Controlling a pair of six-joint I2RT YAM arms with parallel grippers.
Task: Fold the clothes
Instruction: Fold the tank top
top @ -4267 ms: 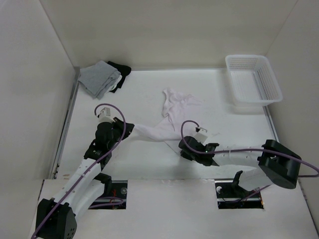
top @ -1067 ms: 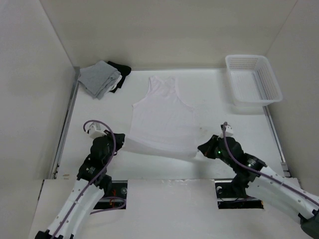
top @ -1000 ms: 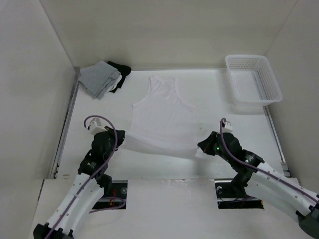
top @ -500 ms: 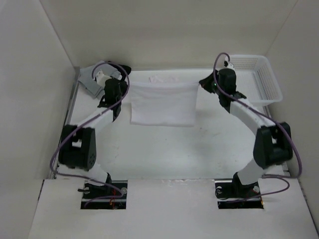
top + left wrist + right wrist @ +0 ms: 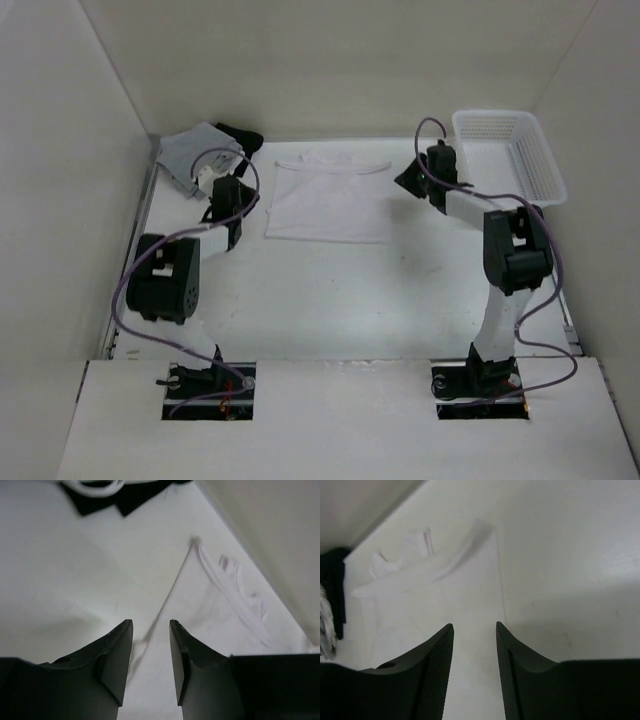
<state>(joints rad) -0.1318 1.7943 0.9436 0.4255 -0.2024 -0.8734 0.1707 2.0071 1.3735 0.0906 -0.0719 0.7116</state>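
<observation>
Toward the far side of the tabletop [image 5: 330,290] the white top [image 5: 330,195] lies flat, folded into a rectangle with its straps at the far edge. The left arm [image 5: 165,275] and right arm [image 5: 510,250] flank it; the left jaws and right jaws both stand apart over its side edges, gripping nothing. A basket [image 5: 505,205] sits far right, with a grey garment [image 5: 185,155] and a black garment [image 5: 240,135] far left

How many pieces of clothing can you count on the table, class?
3. The white top lies flat at the far middle. The grey folded garment sits in the far-left corner. The black garment peeks out behind it, partly covered; more could be hidden underneath.
</observation>
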